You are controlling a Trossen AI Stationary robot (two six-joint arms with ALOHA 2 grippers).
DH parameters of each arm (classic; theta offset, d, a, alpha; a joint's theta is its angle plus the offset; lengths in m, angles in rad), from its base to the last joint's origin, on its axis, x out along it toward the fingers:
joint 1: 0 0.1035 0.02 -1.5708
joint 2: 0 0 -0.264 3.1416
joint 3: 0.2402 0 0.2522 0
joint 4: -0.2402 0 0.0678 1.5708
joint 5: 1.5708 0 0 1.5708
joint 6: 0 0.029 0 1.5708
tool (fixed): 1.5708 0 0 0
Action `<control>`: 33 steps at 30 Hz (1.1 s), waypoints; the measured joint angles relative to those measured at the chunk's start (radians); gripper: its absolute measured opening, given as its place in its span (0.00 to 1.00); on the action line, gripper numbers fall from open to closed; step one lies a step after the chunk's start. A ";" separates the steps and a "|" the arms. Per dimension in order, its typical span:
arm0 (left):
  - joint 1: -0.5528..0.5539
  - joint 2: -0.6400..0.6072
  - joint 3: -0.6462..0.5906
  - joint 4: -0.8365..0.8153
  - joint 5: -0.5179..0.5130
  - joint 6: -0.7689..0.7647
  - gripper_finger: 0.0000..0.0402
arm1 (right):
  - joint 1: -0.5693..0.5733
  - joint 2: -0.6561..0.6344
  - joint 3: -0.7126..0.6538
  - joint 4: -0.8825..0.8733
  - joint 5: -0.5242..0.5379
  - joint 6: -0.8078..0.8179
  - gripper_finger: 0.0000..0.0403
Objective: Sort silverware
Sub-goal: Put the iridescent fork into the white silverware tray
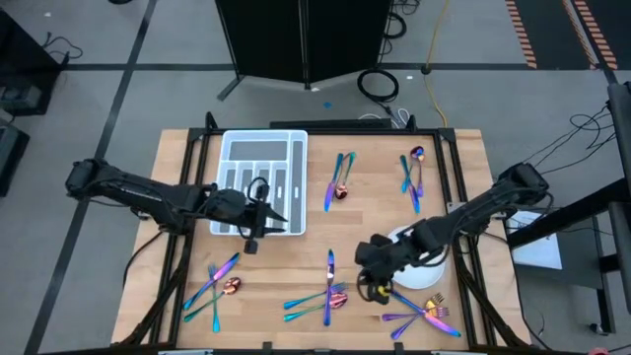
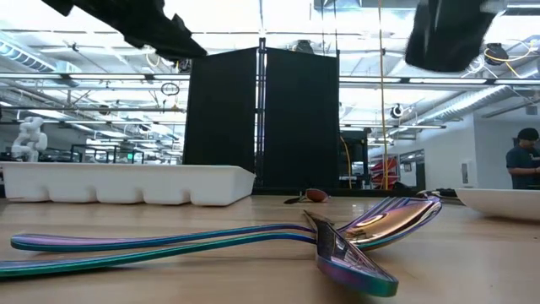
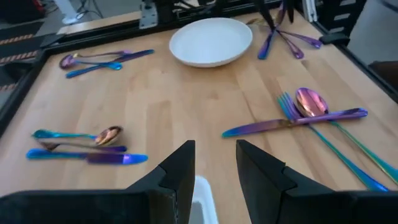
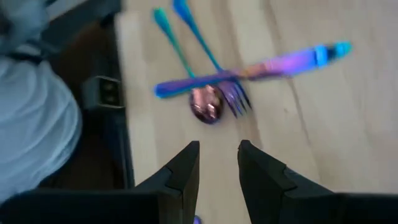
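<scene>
From overhead, the slim iridescent rainbow-metal silverware lies in little heaps all over the pale wooden table (image 1: 296, 247). The right gripper (image 1: 373, 279) hangs at about five o'clock on the table, just beside the round white plate (image 1: 437, 271). The heap nearest it, a crossed knife, fork and spoon (image 1: 322, 294), lies toward its nine o'clock, the knife's long axis running roughly twelve to six. The left gripper (image 1: 258, 229) sits over the near edge of the white divided plastic tray (image 1: 262, 158), farther from that heap, so I'd judge the right arm the one to reach.

From table height, a fork and a spoon (image 2: 371, 228) lie crossed in the foreground with the tray (image 2: 126, 181) behind at ten o'clock; both grippers' tips show at the top.

Through the left wrist camera, its fingers (image 3: 180, 171) stand slightly parted with nothing between them, the tray edge just under them.

Through the right wrist camera, its fingers (image 4: 186, 168) are also parted and empty, and a knife, fork and spoon cluster (image 4: 230, 84) lies straight ahead, the knife (image 4: 273, 65) lying crosswise to the fingers.
</scene>
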 joint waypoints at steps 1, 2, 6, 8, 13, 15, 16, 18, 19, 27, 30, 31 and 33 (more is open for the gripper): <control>0.000 -0.020 0.000 -0.017 -0.009 -0.009 0.29 | -0.006 0.010 0.000 -0.008 0.003 0.013 0.24; 0.000 -0.035 0.000 -0.021 -0.019 -0.019 0.29 | -0.010 0.018 0.000 -0.015 0.020 0.022 0.24; 0.000 -0.082 -0.014 -0.030 -0.037 -0.021 0.29 | -0.067 0.017 0.000 -0.044 0.236 0.059 0.24; 0.002 -0.096 -0.034 -0.028 -0.038 -0.013 0.29 | -0.123 -0.001 0.000 -0.069 0.292 0.063 0.24; 0.006 -0.121 -0.103 -0.010 -0.035 0.011 0.29 | -0.296 -0.052 0.000 -0.251 0.231 0.071 0.24; 0.022 -0.154 -0.134 0.009 -0.028 0.010 0.29 | -0.375 -0.058 -0.001 -0.365 0.245 0.050 0.24; 0.034 -0.172 -0.146 0.015 -0.025 0.008 0.29 | -0.417 -0.060 -0.003 -0.407 0.247 0.037 0.24; 0.059 -0.217 -0.171 0.015 -0.020 0.005 0.29 | -0.505 -0.061 -0.018 -0.463 0.236 0.008 0.24; 0.070 -0.242 -0.184 0.014 -0.019 0.005 0.29 | -0.542 -0.061 -0.027 -0.470 0.236 -0.011 0.24; 0.121 -0.372 -0.246 0.013 -0.011 -0.017 0.29 | -0.883 -0.062 -0.094 -0.478 0.227 -0.179 0.24; 0.131 -0.384 -0.257 0.010 -0.011 -0.016 0.29 | -1.004 -0.070 -0.117 -0.479 0.208 -0.221 0.24; 0.135 -0.385 -0.258 0.009 -0.011 -0.015 0.29 | -1.038 -0.074 -0.128 -0.463 0.211 -0.222 0.24; 0.144 -0.385 -0.258 0.009 -0.010 -0.003 0.29 | -1.097 -0.077 -0.147 -0.433 0.216 -0.222 0.24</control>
